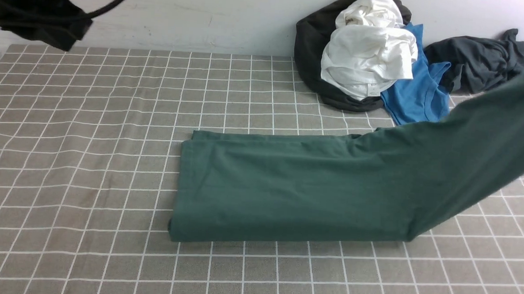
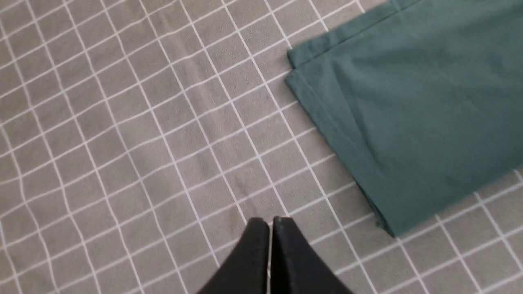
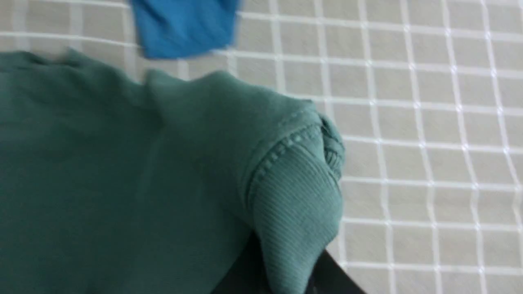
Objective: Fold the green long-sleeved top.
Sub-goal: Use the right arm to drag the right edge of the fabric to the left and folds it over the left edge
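Green long-sleeved top: lies mid-counter, folded into a long flat band; left end squared off with layers stacked at the edge; neck and chest side not to be made out.
Sleeve: lifted off the counter at the band's right end; rises slantwise to the right border of the front view and gets cut off there, blurred.
Cuff: ribbed and bunched; shows only in the right wrist view.
Right claw: clamped on the cuff; just two dark slivers of finger peek out under the fabric, tips covered; outside the front view.
Left claw: jaws pressed together with nothing between them; hangs over bare checked cloth, apart from the band's left corner; appears in the front view only as a dark blurred mass at upper left.
Counter: covered by grey cloth with a white grid, rippled toward the left.
Pile: back right, against the wall; white garment on a black one, blue shirt beside it, dark grey garment farther right, its right end hidden behind the raised sleeve.
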